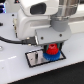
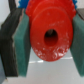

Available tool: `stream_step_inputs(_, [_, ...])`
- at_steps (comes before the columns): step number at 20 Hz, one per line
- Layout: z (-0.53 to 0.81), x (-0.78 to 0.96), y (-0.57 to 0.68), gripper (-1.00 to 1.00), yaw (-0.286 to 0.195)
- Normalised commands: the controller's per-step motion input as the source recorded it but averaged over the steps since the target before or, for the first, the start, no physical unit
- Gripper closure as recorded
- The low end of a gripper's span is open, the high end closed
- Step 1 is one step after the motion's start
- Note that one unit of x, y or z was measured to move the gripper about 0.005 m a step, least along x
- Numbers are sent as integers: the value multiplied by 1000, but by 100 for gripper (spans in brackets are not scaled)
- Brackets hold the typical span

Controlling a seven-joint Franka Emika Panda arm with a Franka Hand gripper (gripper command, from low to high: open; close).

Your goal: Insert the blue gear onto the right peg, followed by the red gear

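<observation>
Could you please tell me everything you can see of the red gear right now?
The red gear is a chunky, glossy plastic disc with a dark centre hole. The gripper clamps it between teal pads on either side. In the exterior view it sits directly over the blue gear on the grey plate; the peg is hidden.

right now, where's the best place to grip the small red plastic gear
On its round outer rim, from two opposite sides, as the tool does now: the green pads flank the small red plastic gear, leaving its centre hole clear. In the exterior view it sits over the flat blue toothed gear on the grey plate.
</observation>
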Motion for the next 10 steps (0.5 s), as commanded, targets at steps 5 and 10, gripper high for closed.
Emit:
stream_step_inputs(5, [-156, 140, -66, 100, 0])
stream_step_inputs(10, [-72, 81, -29, 100, 0])
